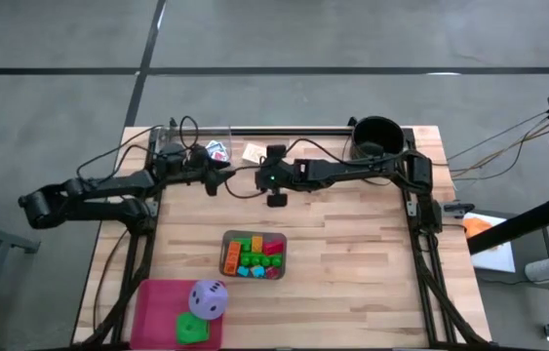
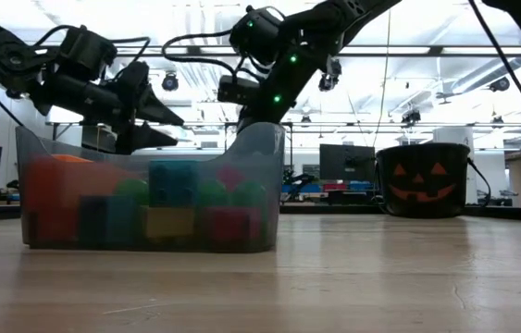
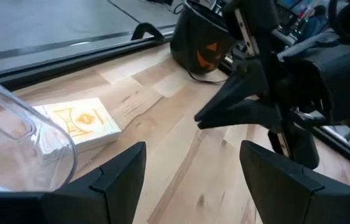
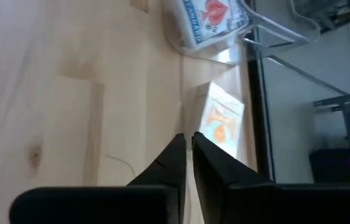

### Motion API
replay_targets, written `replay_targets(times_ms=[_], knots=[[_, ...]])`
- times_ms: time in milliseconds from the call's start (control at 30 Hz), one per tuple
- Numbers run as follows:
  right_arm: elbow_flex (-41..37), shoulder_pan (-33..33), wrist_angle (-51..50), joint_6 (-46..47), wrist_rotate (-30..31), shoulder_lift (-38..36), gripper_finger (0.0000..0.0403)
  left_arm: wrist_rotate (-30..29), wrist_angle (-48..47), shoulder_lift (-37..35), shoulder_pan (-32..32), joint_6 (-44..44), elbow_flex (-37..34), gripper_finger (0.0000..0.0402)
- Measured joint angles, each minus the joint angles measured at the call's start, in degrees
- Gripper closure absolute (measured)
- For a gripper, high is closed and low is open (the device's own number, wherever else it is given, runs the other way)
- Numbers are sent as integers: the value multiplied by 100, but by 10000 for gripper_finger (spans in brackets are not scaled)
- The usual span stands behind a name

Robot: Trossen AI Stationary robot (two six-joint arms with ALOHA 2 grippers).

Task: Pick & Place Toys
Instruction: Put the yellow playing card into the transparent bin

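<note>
Back from the front edge, the grey tray (image 1: 227, 255) is seen packed with bright blocks (image 1: 254, 255). Beyond it, the right gripper (image 1: 276, 198) hangs clenched on nothing, so a pick seems not yet made; reopening is judged necessary. Farther from the tray, the left gripper (image 1: 214, 179) is held released beside an orange-printed card (image 1: 254, 151). The surface is pale wood planks; a lit workshop lies behind.

tray (image 2: 38, 185): coloured blocks (image 2: 172, 183) inside | bucket (image 2: 424, 180): behind, apart
</note>
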Motion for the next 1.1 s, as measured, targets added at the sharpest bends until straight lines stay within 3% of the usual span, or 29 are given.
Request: replay_targets(times_ms=[133, 267, 467, 667, 800, 1100], knots=[[55, -77, -124, 120, -39, 0, 375, 84, 5, 0, -2, 374, -2, 137], [123, -209, -132, 332, -40, -2, 336, 169, -13, 0, -4, 971, -13, 137], [201, -427, -162, 468, -96, -2, 215, 170, -13, -18, -4, 1734, -13, 137], [369, -802, -168, 507, -266, -2, 81, 170, -13, -115, -2, 1879, -15, 137], [532, -1111, -294, 767, -634, -2, 16, 325, -22, -334, -3, 1859, -17, 137], [1226, -1686, -648, 1205, -2061, 448, 24, 771, -199, -1087, -4, 1662, -17, 137]])
